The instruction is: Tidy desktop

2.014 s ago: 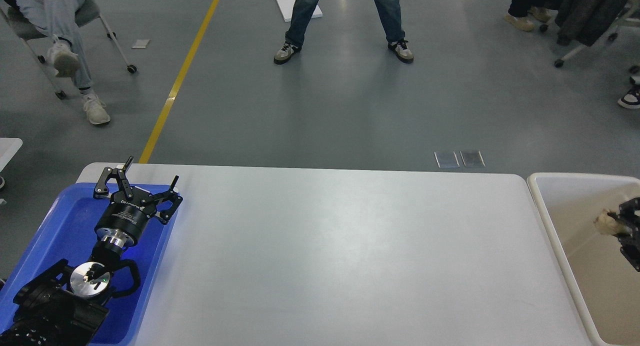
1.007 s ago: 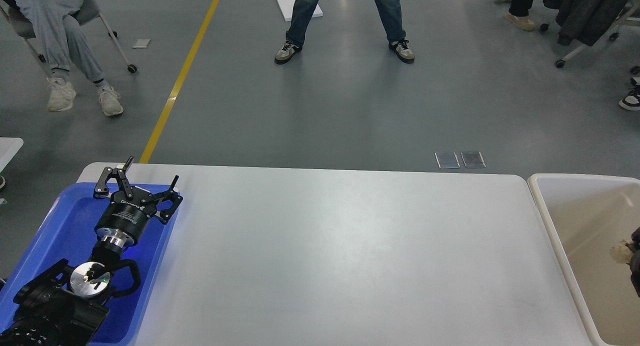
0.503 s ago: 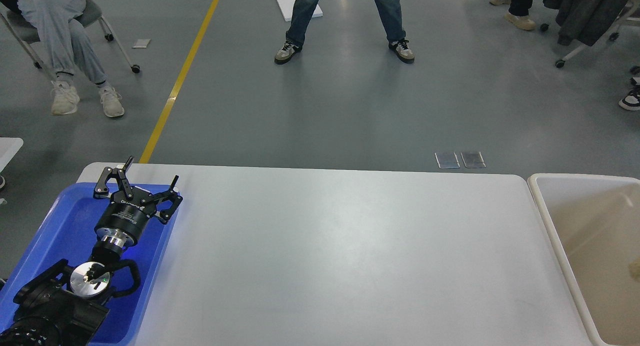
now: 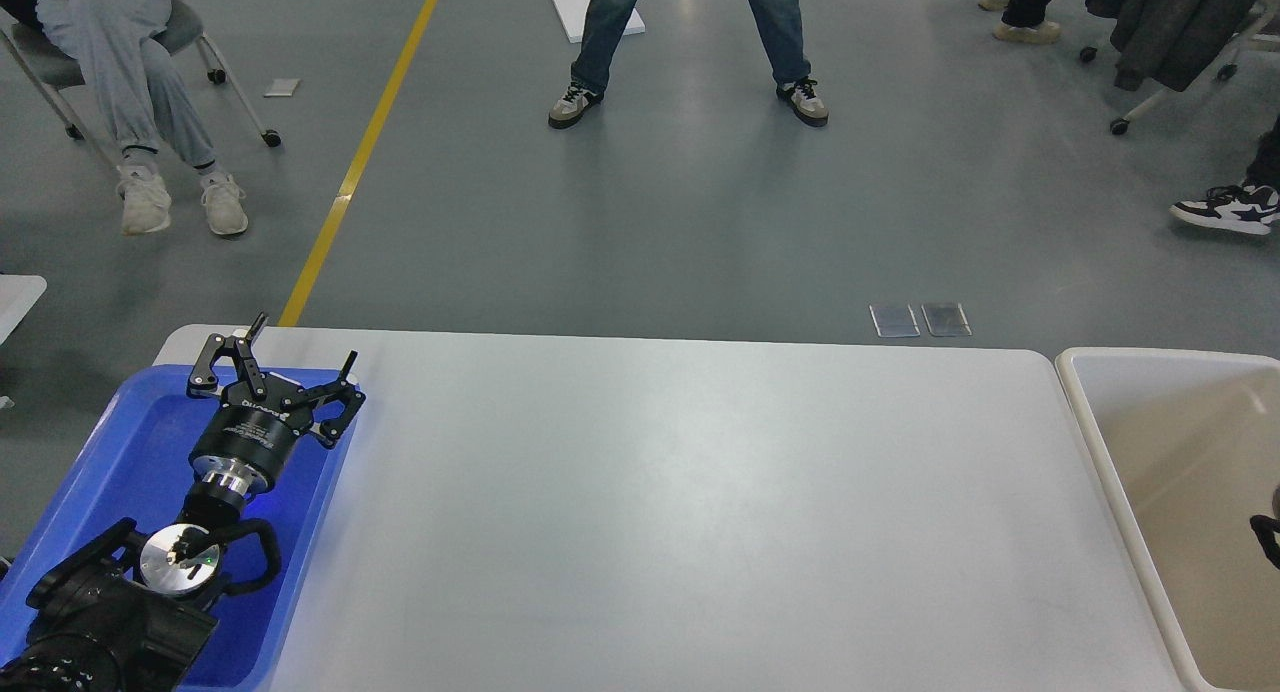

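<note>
The desktop (image 4: pixel 680 512) is a wide light grey-white tabletop with nothing lying on its bare surface. My left gripper (image 4: pixel 302 340) hangs over the far end of the blue tray (image 4: pixel 120 452) at the desktop's left. Its two fingers are spread open and hold nothing. Of my right arm only a small dark part (image 4: pixel 1267 538) shows at the right edge, over the cream-beige bin (image 4: pixel 1110 452). I cannot tell its fingers apart there.
The bin stands against the desktop's right end, the tray on its left end. Beyond the far edge is grey floor with a yellow line (image 4: pixel 350 172), a standing person (image 4: pixel 690 42), a seated person (image 4: pixel 130 92) and rolling chairs.
My right gripper, holding a pale wad over the bin, moved right out of view; now only a dark tip shows and the wad is not seen. The left arm has not moved.
</note>
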Motion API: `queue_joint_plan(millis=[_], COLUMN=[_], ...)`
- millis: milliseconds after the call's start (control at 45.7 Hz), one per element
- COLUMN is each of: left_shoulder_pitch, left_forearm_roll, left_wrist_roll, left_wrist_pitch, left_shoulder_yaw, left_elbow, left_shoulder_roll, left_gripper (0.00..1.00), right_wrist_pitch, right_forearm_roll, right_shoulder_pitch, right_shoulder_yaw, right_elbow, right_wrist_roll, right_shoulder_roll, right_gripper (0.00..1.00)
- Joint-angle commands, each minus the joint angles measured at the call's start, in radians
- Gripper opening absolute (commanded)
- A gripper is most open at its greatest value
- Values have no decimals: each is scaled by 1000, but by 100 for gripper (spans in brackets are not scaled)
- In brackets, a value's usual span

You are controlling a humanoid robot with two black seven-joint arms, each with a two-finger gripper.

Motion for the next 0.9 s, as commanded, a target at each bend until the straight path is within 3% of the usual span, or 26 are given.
queue_joint_plan(millis=[0,219,416,613,744,832,876], left_shoulder_pitch=[0,0,0,0,0,0,0], left_forearm_roll=[1,-1,1,1,1,1,1], left_wrist_roll=[0,0,2,2,2,2,2], left_wrist_pitch=[0,0,0,0,0,0,0], left_shoulder_yaw=[0,0,0,0,0,0,0], left_elbow=[0,0,0,0,0,0,0], left_shoulder_roll=[0,0,0,0,0,0,0], left_gripper=[100,100,100,100,100,100,100], right_wrist_pitch=[5,18,14,29,69,92,100], right_forearm_roll=[-5,-1,-1,16,16,14,14], right_shoulder_pitch=[19,76,93,93,70,50,47], right_shoulder_yaw=[14,75,285,445,537,586,594], right_elbow=[208,355,510,534,524,521,521], right_wrist_roll=[-1,-1,1,17,100,239,280], right_shoulder_roll=[-41,-135,-172,-134,-42,21,50], right_gripper=[100,100,100,100,100,100,100])
